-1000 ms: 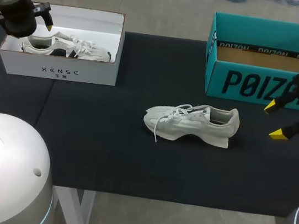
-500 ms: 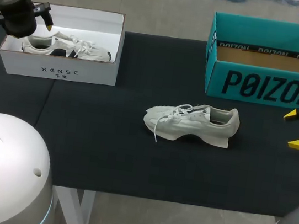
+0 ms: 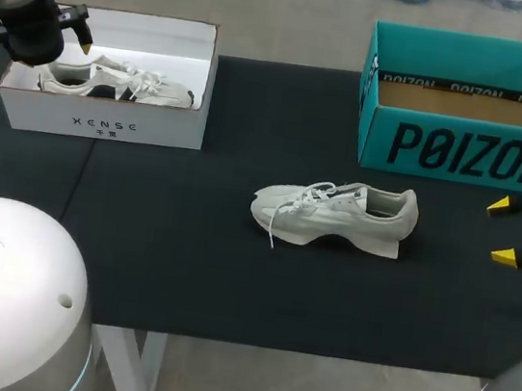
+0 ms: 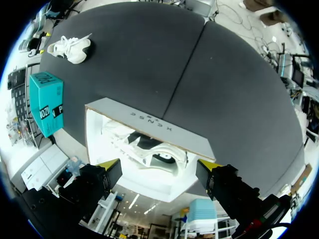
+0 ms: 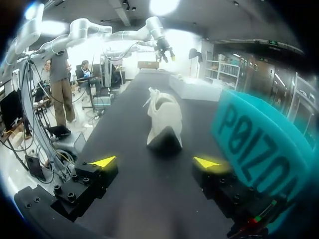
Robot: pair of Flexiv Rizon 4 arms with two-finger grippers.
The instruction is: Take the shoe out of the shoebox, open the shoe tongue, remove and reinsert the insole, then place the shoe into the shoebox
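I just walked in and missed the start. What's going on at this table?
Nothing is being held. The white shoe stands on the black table, out of the teal shoebox. The right gripper is open, off the shoe's heel end and not touching it. The left gripper hangs open over the white box, which holds another shoe.

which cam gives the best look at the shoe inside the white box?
Left wrist view: it looks straight down into the white box, so the shoe shows from above, laces and opening included. The head view catches it small and side-on over the box wall. The right wrist view shows only the distant box, not the shoe.
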